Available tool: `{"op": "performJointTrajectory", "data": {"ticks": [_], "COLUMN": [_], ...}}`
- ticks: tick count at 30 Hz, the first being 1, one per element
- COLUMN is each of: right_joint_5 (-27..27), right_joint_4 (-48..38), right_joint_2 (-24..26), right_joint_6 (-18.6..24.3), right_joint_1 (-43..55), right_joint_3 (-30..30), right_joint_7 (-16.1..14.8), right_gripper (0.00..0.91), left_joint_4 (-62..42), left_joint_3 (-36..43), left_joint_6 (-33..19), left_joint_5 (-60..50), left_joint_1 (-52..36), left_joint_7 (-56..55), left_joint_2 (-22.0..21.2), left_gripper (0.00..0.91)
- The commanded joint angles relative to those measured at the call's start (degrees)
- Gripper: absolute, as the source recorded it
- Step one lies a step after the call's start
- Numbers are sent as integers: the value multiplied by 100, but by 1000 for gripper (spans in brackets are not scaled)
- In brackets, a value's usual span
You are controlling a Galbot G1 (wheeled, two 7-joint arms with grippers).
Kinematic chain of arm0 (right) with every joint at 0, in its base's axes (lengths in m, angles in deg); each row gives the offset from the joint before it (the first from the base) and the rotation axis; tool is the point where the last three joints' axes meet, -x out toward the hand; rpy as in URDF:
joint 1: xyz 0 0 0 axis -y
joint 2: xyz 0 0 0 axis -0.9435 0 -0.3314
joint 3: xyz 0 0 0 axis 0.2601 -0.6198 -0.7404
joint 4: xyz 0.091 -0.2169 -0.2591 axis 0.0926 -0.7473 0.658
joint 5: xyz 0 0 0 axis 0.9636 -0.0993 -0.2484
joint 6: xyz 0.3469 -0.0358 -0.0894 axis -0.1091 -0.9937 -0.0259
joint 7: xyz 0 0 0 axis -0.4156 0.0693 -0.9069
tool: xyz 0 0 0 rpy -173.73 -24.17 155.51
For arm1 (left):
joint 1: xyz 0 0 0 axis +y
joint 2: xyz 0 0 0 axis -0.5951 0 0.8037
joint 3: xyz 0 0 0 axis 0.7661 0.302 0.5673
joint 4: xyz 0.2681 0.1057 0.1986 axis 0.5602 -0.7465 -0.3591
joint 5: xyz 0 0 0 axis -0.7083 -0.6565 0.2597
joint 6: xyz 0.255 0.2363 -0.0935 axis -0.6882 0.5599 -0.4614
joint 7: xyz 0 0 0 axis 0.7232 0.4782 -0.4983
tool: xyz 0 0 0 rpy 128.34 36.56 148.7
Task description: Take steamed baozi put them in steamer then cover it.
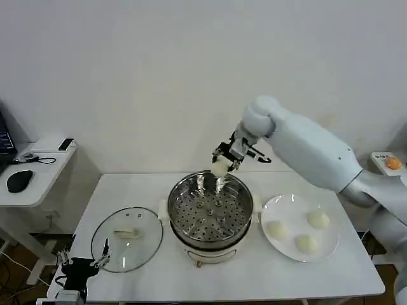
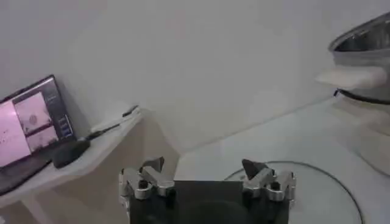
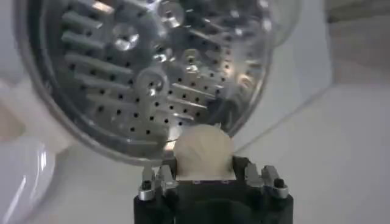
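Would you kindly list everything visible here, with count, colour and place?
steamed baozi: four, cream-white; one held above the steamer's far rim, three on the plate.
steamer: one, shiny steel with cream base, table centre, perforated tray bare.
cover: one, clear glass with cream handle, flat on the table left of the steamer.
plate: one, white, right of the steamer.
table: one, white.
side desk: one, white, far left, carrying a laptop and a black mouse.
right tool: shut on a bun over the steamer.
left tool: open, raised well above the table by the cover's near edge.
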Motion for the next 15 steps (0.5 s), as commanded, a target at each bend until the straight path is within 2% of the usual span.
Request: {"op": "performJointTrajectory", "data": {"ticks": [1,4,11,15], "right_joint_5": [-920,-736,-723,-805], "right_joint_4": [473,399,289,194], "right_joint_2": [-100,-157,-372,-429], "right_joint_6": [541,527,465,437], "right_joint_1": [-73,-152,-320,-433], "right_joint_3": [-276,-348,-343,-352], "right_joint_7": [162,162,182,366], "right_gripper": [615,615,615,615], "left_joint_4": [15,5,-25,-49], "left_joint_3": [-4,-15,-39,-35], "left_joint_6": [31,41,38,36], "left_joint_5": [-8,-9,-1,-1], "left_joint_1": [-9,-9,1,-3], "left_joint_7": [-1,3,13,9], "left_joint_2": [-20,-16,-12,-29], "left_gripper": [907,907,907,907]}}
